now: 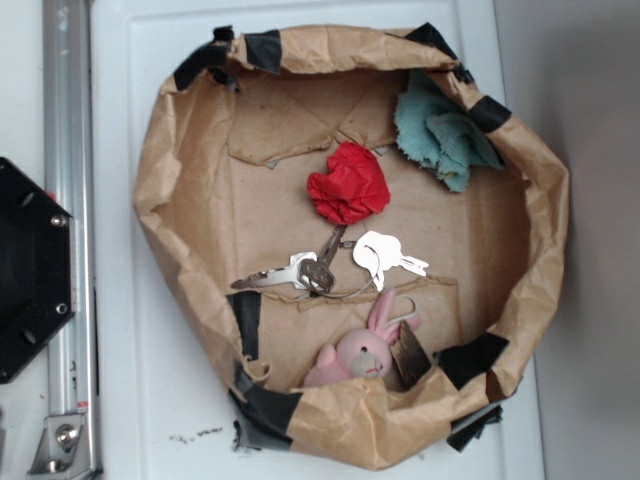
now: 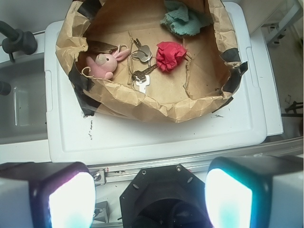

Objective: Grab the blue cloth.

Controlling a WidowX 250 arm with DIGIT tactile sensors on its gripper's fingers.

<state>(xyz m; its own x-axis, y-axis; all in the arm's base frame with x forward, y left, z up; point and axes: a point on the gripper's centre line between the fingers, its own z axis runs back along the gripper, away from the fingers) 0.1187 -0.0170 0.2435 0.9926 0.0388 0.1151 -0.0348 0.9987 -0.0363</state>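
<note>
The blue cloth (image 1: 442, 134) is a crumpled pale teal terry cloth lying against the upper right wall of a brown paper basket (image 1: 160, 190). In the wrist view the blue cloth (image 2: 183, 20) lies at the far top of the basket (image 2: 166, 108). A bright red cloth (image 1: 349, 184) lies in the basket's middle, also seen in the wrist view (image 2: 170, 55). My gripper (image 2: 149, 199) is open and empty, its two glowing pads wide apart, high above the black robot base and well short of the basket. The gripper is out of the exterior view.
Keys (image 1: 305, 272) lie in the basket's middle. A pink plush bunny (image 1: 355, 350) lies at its near wall. The basket stands on a white lid (image 2: 142, 137). A metal rail (image 1: 68, 240) and black base (image 1: 30, 270) lie left.
</note>
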